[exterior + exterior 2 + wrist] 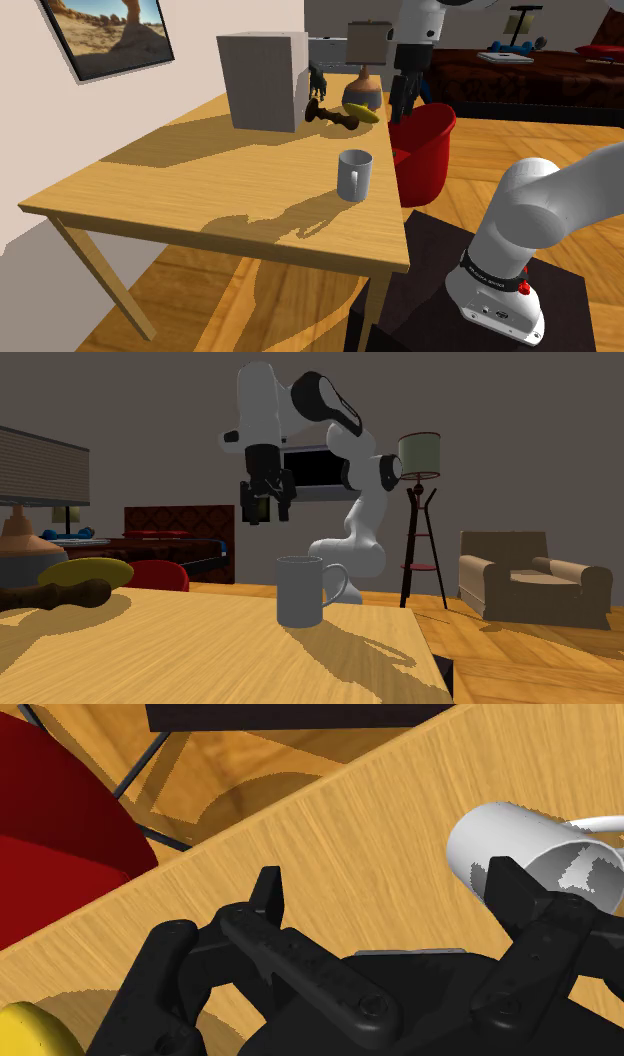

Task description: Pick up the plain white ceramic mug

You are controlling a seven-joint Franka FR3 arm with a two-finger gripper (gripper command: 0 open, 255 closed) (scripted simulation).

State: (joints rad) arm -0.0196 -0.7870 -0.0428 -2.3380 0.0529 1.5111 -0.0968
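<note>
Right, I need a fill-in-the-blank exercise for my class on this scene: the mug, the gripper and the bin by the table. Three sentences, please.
1. The mug stands ____ on the table.
2. The gripper hangs in the air with its jaws ____.
3. The bin beside the table is ____.
Missing words: upright; open; red.

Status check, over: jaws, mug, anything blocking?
Gripper raised over table, jaws open, empty. White mug upright near table edge, untouched. Nothing stands between them.
</note>
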